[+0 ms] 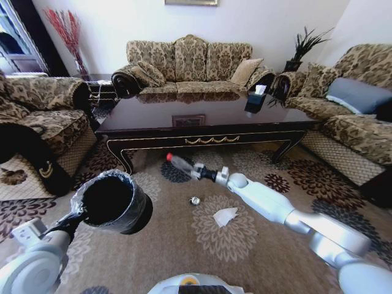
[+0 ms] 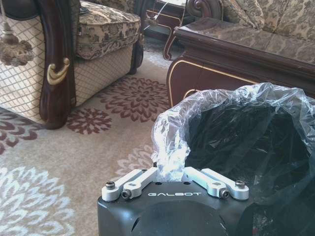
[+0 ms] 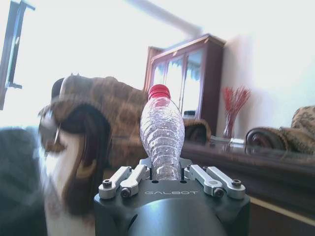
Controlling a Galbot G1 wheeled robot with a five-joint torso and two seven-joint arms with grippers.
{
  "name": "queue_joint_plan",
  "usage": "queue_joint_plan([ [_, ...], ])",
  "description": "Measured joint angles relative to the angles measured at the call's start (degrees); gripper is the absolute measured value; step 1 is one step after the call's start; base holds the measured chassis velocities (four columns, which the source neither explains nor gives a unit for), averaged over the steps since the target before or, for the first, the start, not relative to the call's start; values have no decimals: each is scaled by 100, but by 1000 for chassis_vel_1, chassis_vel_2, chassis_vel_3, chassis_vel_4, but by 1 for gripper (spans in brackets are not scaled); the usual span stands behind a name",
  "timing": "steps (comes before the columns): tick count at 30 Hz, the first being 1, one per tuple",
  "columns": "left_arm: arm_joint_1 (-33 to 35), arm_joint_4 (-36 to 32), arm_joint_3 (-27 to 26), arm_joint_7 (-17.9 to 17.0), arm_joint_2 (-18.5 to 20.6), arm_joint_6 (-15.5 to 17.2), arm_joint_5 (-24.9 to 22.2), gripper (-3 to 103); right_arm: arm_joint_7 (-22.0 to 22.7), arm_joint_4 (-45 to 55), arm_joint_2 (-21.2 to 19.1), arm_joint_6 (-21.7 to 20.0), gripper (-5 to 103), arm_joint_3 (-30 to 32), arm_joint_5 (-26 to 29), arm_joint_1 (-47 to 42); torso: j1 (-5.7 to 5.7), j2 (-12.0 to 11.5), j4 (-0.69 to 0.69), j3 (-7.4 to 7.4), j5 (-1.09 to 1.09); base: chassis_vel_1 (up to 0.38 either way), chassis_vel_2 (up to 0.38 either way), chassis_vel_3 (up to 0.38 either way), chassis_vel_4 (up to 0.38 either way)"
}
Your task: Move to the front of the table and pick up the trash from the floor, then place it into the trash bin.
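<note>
Two arms loaded: right gripper [image 1: 197, 172] is clamped on the bottle [image 1: 182, 164] near its base, lifted off the floor [image 1: 184, 245] in front of the table [image 1: 202, 125]; left gripper [image 2: 171, 183] pinches the trash bin [image 1: 113, 201] by its bagged rim. Risk: slick bottle held low could pivot or slip out during the swing to the bin. Crumpled paper [image 1: 225, 215] and silvery piece [image 1: 195, 200] lie on carpet between the arms.
</note>
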Motion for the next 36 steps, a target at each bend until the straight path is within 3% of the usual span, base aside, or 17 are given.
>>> queue_joint_plan([
  [4,-68,44,35,-7,13,2,-65,3,799,778,210,-120,25,-246,920,314,0,0,-1,0,0,0,0,0,0],
  [11,-183,107,62,-10,24,6,-174,3,1232,1422,830,-167,25,-790,1457,851,0,0,-1,0,-1,0,0,0,0],
  [17,-223,143,14,-12,28,8,-228,3,1257,1326,1624,-111,25,-1588,1257,1281,0,0,1,0,-3,0,0,0,0],
  [22,-244,157,-23,-12,34,8,-253,3,1218,929,2046,-16,25,-1895,913,1311,0,0,0,0,-2,0,0,0,0],
  [36,-372,221,-33,-12,94,8,-293,3,1043,570,2180,241,25,-2298,322,1109,0,0,-1,0,0,0,0,0,0],
])
